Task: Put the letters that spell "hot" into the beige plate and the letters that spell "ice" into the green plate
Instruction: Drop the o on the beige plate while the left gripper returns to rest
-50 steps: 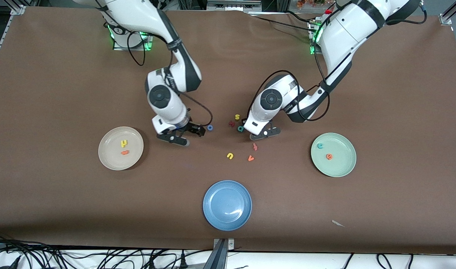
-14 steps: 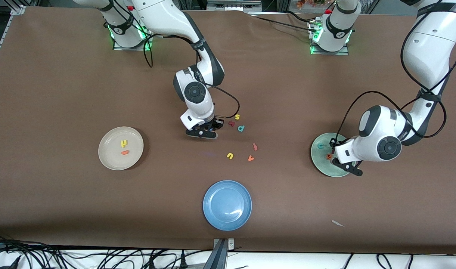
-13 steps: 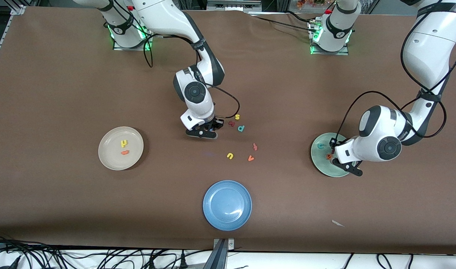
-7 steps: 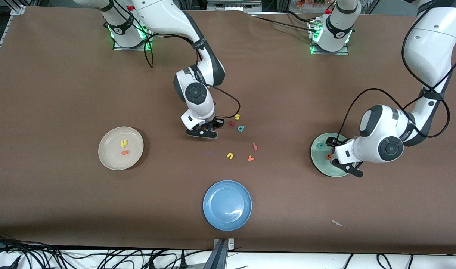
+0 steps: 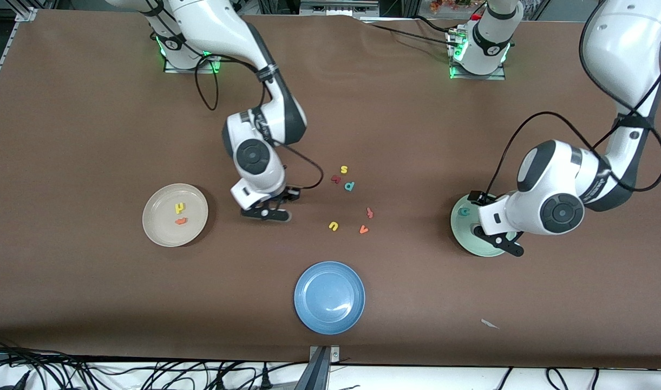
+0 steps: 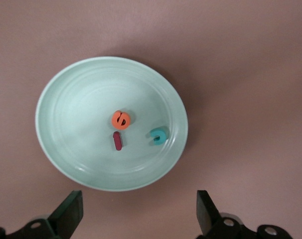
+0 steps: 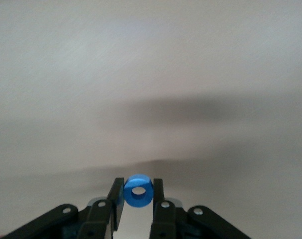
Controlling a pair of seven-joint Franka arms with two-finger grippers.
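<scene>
My right gripper [image 7: 138, 195] is shut on the blue ring-shaped "o" [image 7: 138, 191] and holds it over bare table. In the front view that right gripper [image 5: 266, 210] hangs between the loose letters and the beige plate [image 5: 162, 230]. The plate holds the yellow "h" [image 5: 180, 207] and the orange "t" [image 5: 181, 220]. My left gripper [image 6: 138, 219] stands open above the edge of the green plate [image 6: 76, 129]. In that plate lie the orange "e" [image 6: 120, 119], the dark red "i" [image 6: 117, 141] and the teal "c" [image 6: 159, 136]. The left hand hides much of the green plate [image 5: 460, 230] in the front view.
Loose letters lie mid-table: yellow "s" [image 5: 344, 169], a red letter [image 5: 336, 179], teal "p" [image 5: 349, 186], another red one [image 5: 370, 212], yellow "u" [image 5: 333, 226], orange "v" [image 5: 364, 229]. A blue plate [image 5: 329, 319] sits nearest the front camera. A paper scrap [image 5: 490, 324] lies toward the left arm's end.
My right gripper has left the letter cluster with the blue "o" and moved toward the beige plate. My left hand has risen over the green plate.
</scene>
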